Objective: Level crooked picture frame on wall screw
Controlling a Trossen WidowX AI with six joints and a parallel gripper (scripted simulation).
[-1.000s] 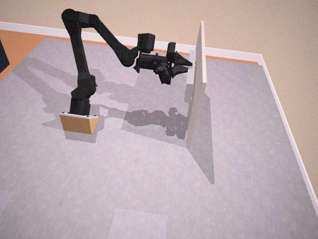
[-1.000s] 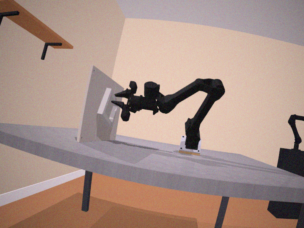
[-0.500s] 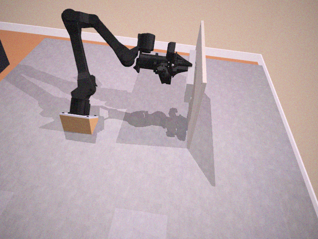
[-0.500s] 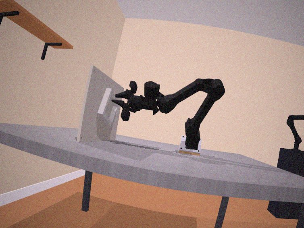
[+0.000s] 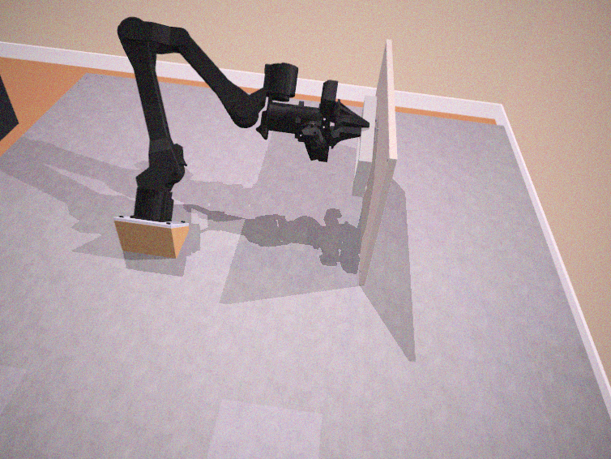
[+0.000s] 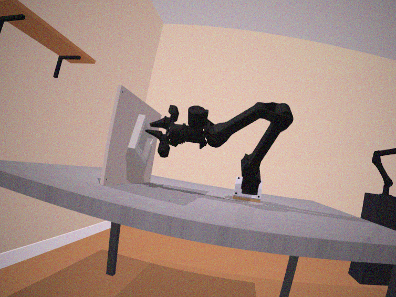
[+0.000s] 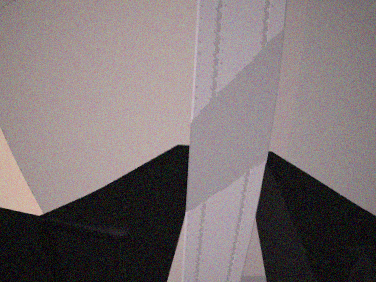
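- We see the tool (image 5: 364, 129) (image 6: 148, 127) (image 7: 223, 163) closed on a bar of the white, flat-sided picture frame (image 5: 366, 147) (image 6: 136, 132) (image 7: 225, 100), one black finger against each side.
- The frame is on the near face of an upright, pale, rectangular board (image 5: 378, 197) (image 6: 120, 127) (image 7: 100, 75), which stands on the grey, mottled counter (image 5: 296, 345) (image 6: 191, 220).
- In our wrist view, the gripped bar runs from about six o'clock up to just past twelve, crossed by a slanting darker band; the fingers come in from eight and four o'clock.
- We cannot see the screw, nor can we tell whether the frame hangs level.
- The black, jointed arm (image 5: 207, 74) (image 6: 242, 123) bends high above its base, its front end pointing to three o'clock in our top view and about ten o'clock in our exterior view.
- Beneath the arm, we see a white mounting plate (image 6: 237, 188) on a tan block (image 5: 150, 239).
- At ten to eleven o'clock in our exterior view, we find an orange-brown wooden shelf (image 6: 48, 31) on black brackets.
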